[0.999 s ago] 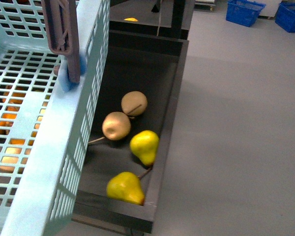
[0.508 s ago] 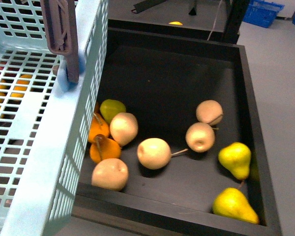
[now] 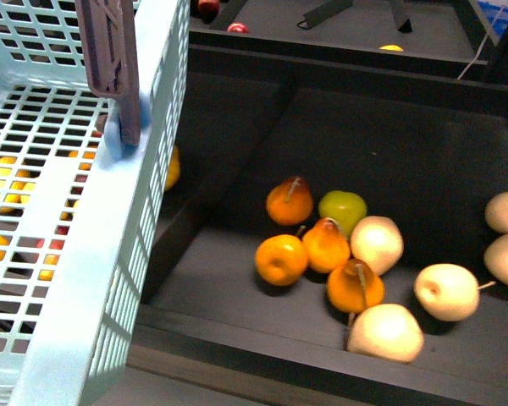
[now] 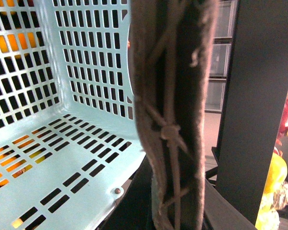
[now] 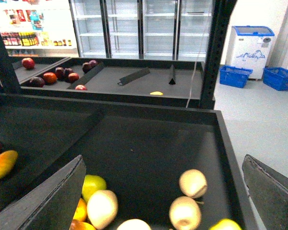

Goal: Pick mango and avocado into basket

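1. The basket fills the left side of the front view. Its handle stands upright against its slotted right wall. Yellow, orange and red fruit shows through the floor slots.
2. The mango lies just to the right of the basket and is half hidden by its wall. In the right wrist view it is a long yellow-orange fruit lying beside a dark red fruit on dark flooring.
3. I cannot make out the avocado in any view.
4. Left fingers: the left wrist view is taken up by the handle, seen close, with the basket's inside behind it. I cannot tell whether the fingers pinch the handle.
5. The right fingers are spread wide with nothing between them, and they sit above the bin to the right of the basket.
6. A divider runs through the bin and separates the mango's side from the side further from the basket.
7. Past the divider, four orange fruits and one green fruit sit bunched together. Pale pears lie touching or near them, further from the basket.
8. Far behind, the right wrist view shows fridges and blue baskets on the floor.
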